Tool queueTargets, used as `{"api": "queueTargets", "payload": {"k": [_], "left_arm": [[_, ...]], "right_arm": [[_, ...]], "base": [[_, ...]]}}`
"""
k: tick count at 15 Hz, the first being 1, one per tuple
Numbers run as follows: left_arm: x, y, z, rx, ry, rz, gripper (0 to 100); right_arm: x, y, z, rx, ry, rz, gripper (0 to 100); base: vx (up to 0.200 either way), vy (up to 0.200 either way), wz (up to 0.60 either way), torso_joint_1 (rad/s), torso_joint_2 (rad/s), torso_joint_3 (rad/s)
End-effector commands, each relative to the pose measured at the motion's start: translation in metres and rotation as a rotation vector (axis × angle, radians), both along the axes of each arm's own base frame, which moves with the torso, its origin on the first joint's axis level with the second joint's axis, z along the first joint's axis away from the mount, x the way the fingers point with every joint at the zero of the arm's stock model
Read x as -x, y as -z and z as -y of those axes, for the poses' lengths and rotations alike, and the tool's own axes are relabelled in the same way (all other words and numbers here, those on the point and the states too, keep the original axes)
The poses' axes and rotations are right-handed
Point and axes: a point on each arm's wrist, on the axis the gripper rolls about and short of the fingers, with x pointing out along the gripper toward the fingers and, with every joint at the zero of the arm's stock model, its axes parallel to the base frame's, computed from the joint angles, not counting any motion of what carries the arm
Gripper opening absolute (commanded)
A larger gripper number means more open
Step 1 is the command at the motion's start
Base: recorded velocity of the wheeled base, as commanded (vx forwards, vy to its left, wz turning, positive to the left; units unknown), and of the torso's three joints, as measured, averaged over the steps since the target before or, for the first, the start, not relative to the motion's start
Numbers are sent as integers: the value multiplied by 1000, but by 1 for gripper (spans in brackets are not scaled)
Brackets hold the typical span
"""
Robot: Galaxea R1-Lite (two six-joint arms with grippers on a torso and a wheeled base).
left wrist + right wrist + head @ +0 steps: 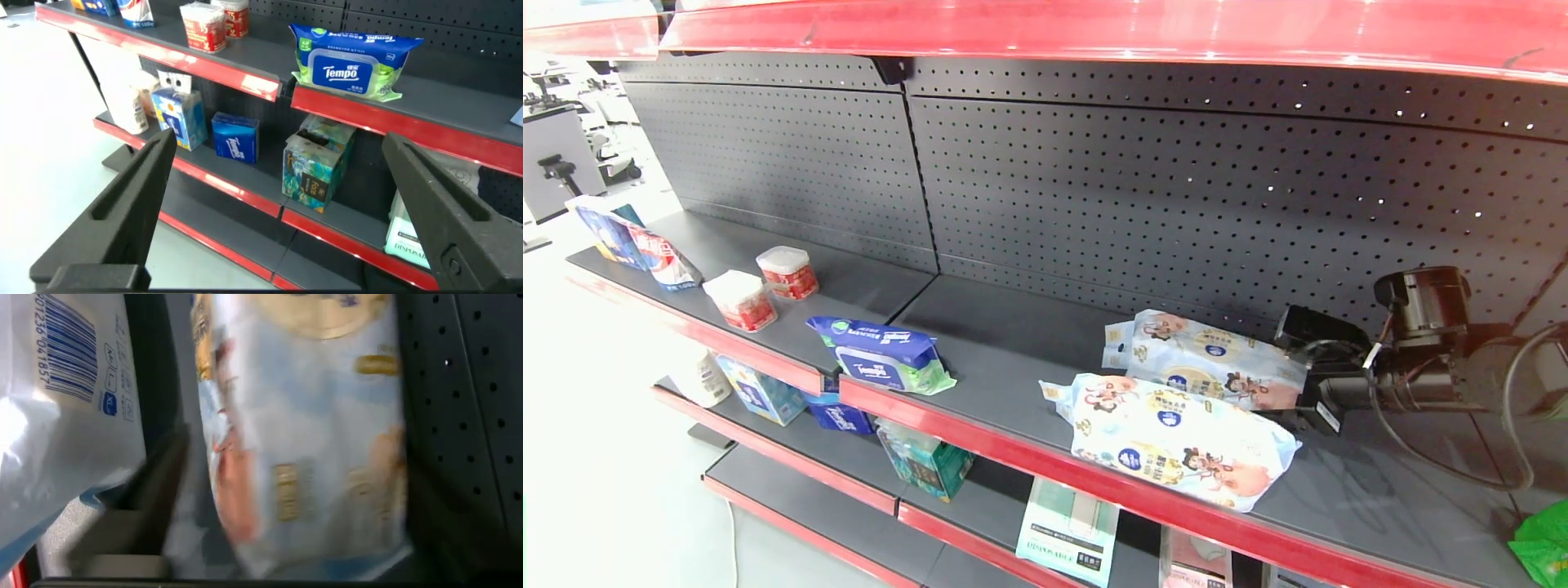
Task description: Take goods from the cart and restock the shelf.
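On the shelf [996,327], a blue-green wipes pack [886,355] and two red-and-white tubs [739,300] sit well left of the cartoon-printed goods. The front pack [1176,437] lies at the red edge, and the rear pack [1209,359] lies just behind it, near the pegboard [1176,180]. The right gripper [1303,392] meets the rear pack's end; it is opening and letting go. The left gripper [278,143] hangs spread and empty before the lower shelf [216,183], which holds a blue box [235,137] and a teal box [315,167].
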Motion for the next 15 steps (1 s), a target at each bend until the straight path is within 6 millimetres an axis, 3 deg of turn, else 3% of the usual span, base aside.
{"api": "queueTargets", "payload": {"k": [1,15], "left_arm": [[0,0,0,1,0,0,100],[0,0,0,1,0,0,100]], "right_arm": [[0,-1,-2,-1,-5,4,100],[-4,-8,7,28,123,18,100]], "base": [[0,0,0,0,0,0],[0,0,0,0,0,0]]}}
